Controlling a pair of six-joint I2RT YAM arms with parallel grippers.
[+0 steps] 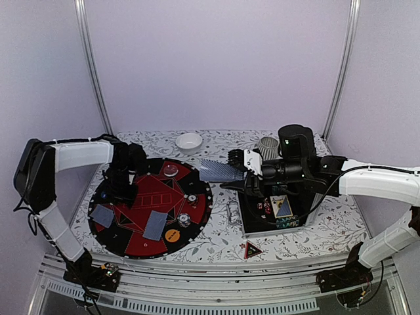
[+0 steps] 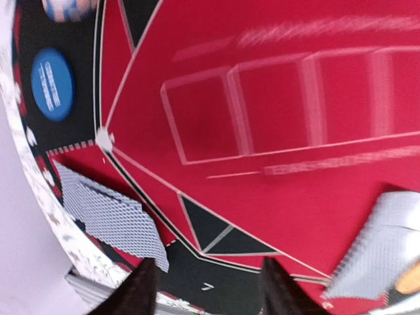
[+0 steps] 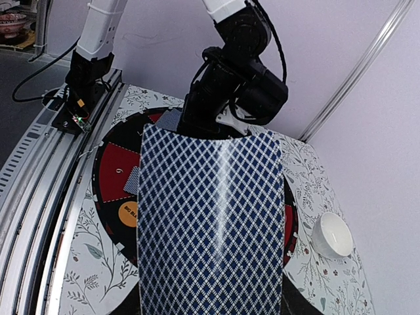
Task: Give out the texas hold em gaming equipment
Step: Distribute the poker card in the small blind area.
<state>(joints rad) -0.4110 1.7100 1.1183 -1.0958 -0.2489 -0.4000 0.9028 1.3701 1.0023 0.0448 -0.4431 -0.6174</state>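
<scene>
My left gripper (image 2: 209, 295) hangs released over the round mat (image 1: 134, 244), jaws apart with nothing between them, beside a flat card (image 1: 103, 216) at the mat's 9 o'clock. My right gripper (image 1: 231, 172) grasps a patterned card (image 1: 214, 170), bowed, in the air just off the 2 o'clock rim. An orange disc (image 1: 172, 235) sits at 5 o'clock.

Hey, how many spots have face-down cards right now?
3. On the mat, the left set lies by the left edge and the front set by the near edge. One card is in the right gripper. Either set may hide overlapped cards.
</scene>
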